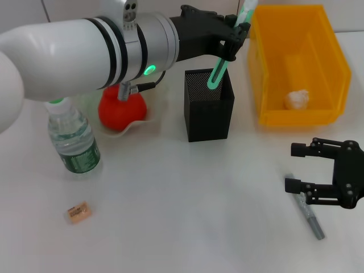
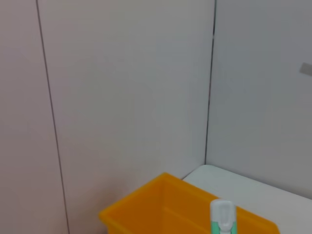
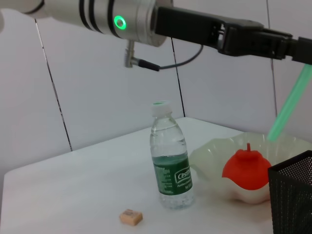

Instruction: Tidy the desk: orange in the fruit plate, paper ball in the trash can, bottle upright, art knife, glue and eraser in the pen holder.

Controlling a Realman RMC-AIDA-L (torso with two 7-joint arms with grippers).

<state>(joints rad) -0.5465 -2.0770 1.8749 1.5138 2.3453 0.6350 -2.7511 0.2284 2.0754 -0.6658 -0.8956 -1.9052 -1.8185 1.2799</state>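
Your left hand (image 1: pixel 234 34) is raised above the black mesh pen holder (image 1: pixel 209 108) and is clamped on a slim green and white stick, the art knife. The art knife hangs tilted, its lower end just above the holder's open top, its white upper end above the fingers. In the left wrist view you see only the white top of the art knife in front of the yellow trash can (image 2: pixel 161 204).

Your right hand (image 1: pixel 327 173) sits low over the surface (image 1: pixel 187 216) at the near right, its fingers spread apart and gripping nothing. The glue, a grey stick, lies flat on the surface, partly beneath that hand, its near end poking out toward you.

The yellow trash can (image 1: pixel 335 68) stands at the far right, just beside the pen holder, with the white paper ball (image 1: pixel 297 99) inside on its floor.

The orange (image 1: pixel 121 109) rests in the white fruit plate (image 1: pixel 136 126), left of the pen holder and partly under your left arm. The right wrist view shows it sitting in the plate (image 3: pixel 214 151).

The bottle (image 1: pixel 73 139) stands upright on the surface at the left, green label around its middle, cap on. The eraser (image 1: pixel 78 212) lies on the surface near the bottle, toward you, well apart from the pen holder
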